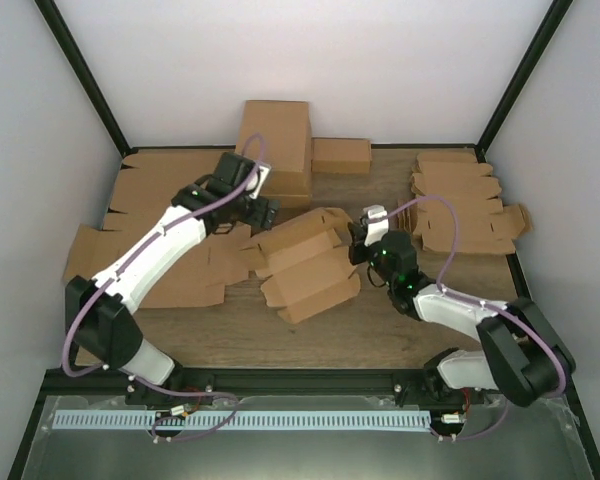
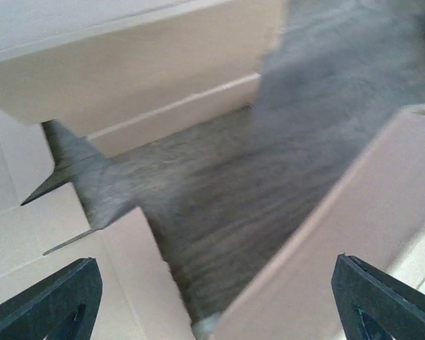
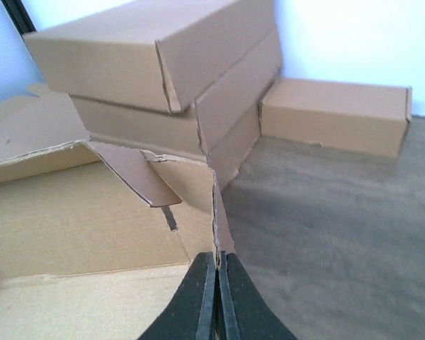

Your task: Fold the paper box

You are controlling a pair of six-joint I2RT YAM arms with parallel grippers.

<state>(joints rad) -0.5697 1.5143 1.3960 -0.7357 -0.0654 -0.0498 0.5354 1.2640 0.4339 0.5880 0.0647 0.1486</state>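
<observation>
The paper box (image 1: pixel 305 262) is a brown cardboard blank, partly folded, with raised walls and flaps, lying in the middle of the table. My right gripper (image 1: pixel 361 236) is at its right end, shut on the thin edge of an upright side wall (image 3: pixel 216 212); its closed tips (image 3: pixel 217 283) pinch the cardboard. My left gripper (image 1: pixel 266 213) is just behind the box's far left corner. In the left wrist view its fingers (image 2: pixel 53 304) are wide open, with blurred cardboard flaps (image 2: pixel 354 227) and bare table between them, and they grip nothing.
A stack of larger brown cartons (image 1: pixel 277 150) stands at the back centre, also seen in the right wrist view (image 3: pixel 156 64). A small closed box (image 1: pixel 341 155) lies beside it. Flat die-cut blanks lie at the right (image 1: pixel 465 205) and under the left arm (image 1: pixel 145 235).
</observation>
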